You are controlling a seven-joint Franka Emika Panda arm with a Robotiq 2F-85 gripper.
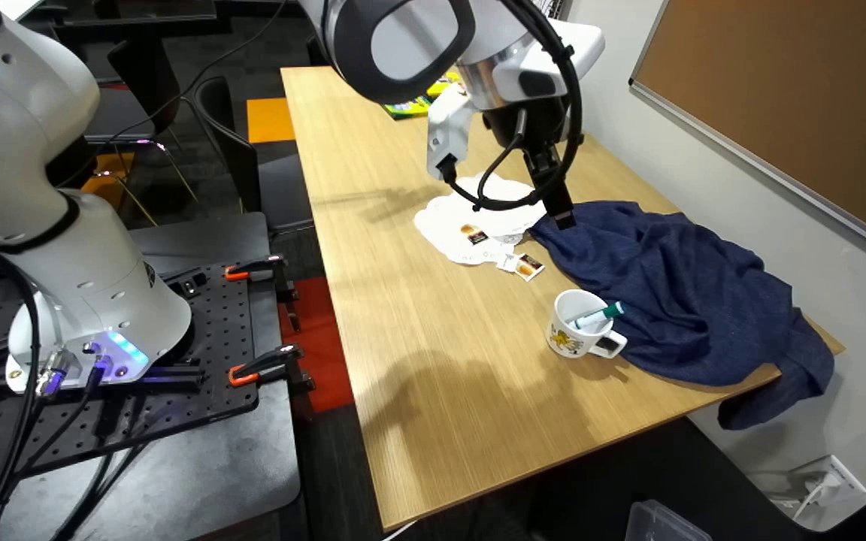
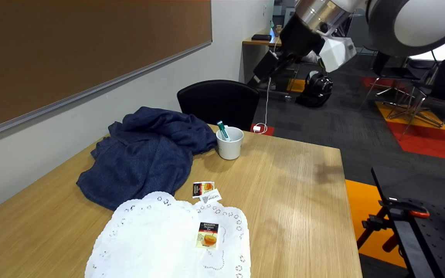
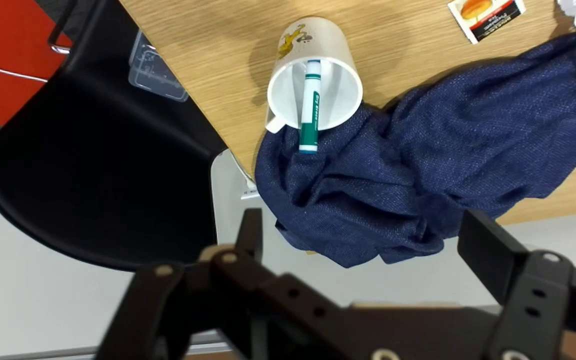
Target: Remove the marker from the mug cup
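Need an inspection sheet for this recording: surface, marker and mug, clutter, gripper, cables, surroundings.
Surface: wooden table beside a wall.
Mug: upright, near the table's end.
Marker: leaning inside the mug, green end past the rim; not yet removed.
Clutter: navy cloth beside the mug; white doily with a tea packet on it; a second packet just off it; green and yellow packs, partly hidden.
Gripper: jaws wide apart, nothing between them, away from the mug.
Cables: black cable looping beside the gripper; white cable beyond the table.
Surroundings: black chair at the table's end; brown board on the wall.
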